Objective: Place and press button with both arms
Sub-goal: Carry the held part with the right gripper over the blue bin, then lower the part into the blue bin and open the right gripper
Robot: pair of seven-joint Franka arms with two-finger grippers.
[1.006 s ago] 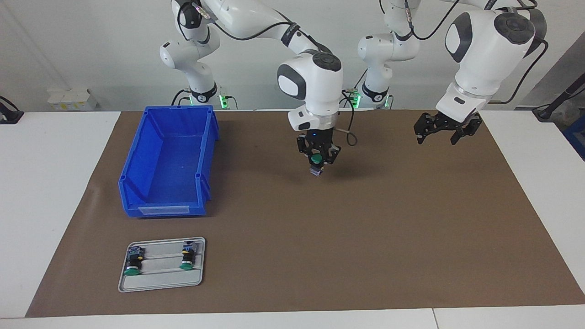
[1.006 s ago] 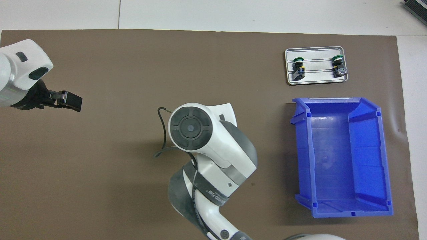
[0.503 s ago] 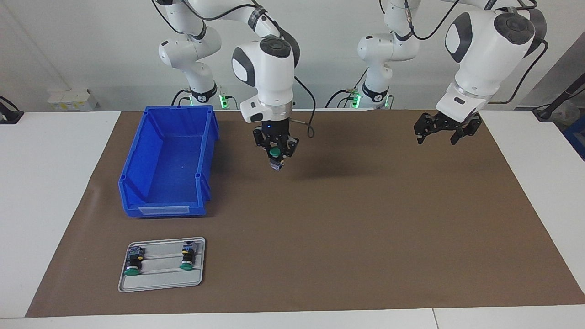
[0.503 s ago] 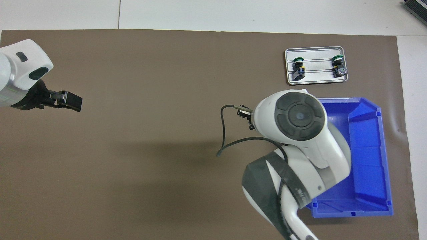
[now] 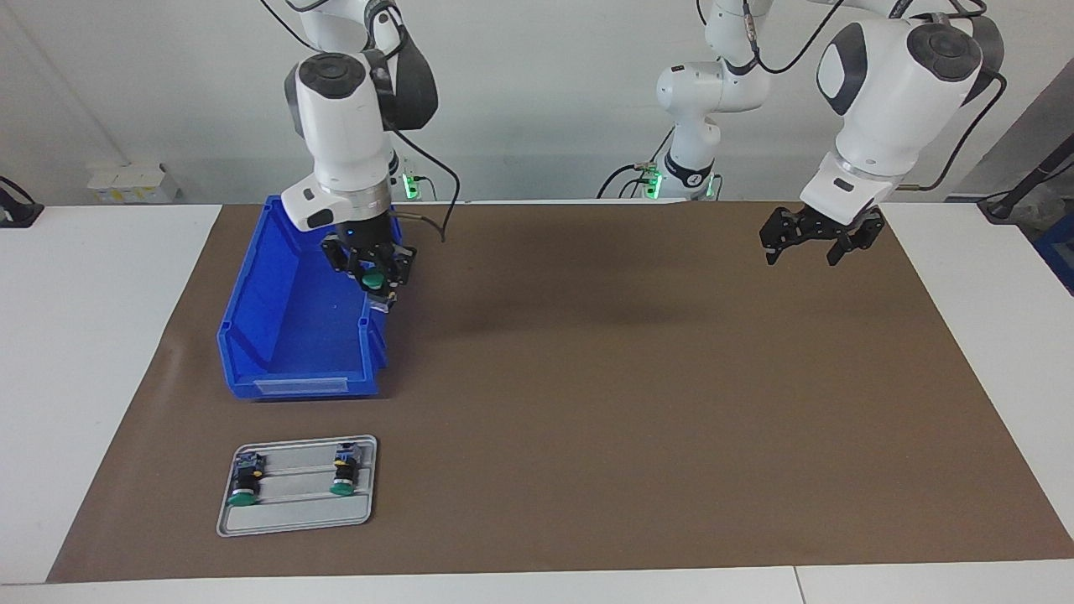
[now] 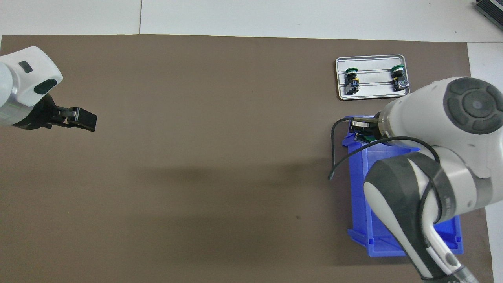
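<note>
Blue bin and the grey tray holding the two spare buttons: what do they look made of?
The blue bin looks like moulded plastic: uniform saturated colour, slight gloss, ribbed corners and a label slot on its end wall. The grey tray looks like thin pressed metal, or perhaps metal-look plastic: a pale matte silver sheen, rounded corners, a raised rim and straight ridges along its floor.

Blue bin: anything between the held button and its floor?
Nothing visible. The right gripper, shut on the button, hangs over the blue bin at its wall toward the table's middle; the bin looks empty. The left gripper waits open.
</note>
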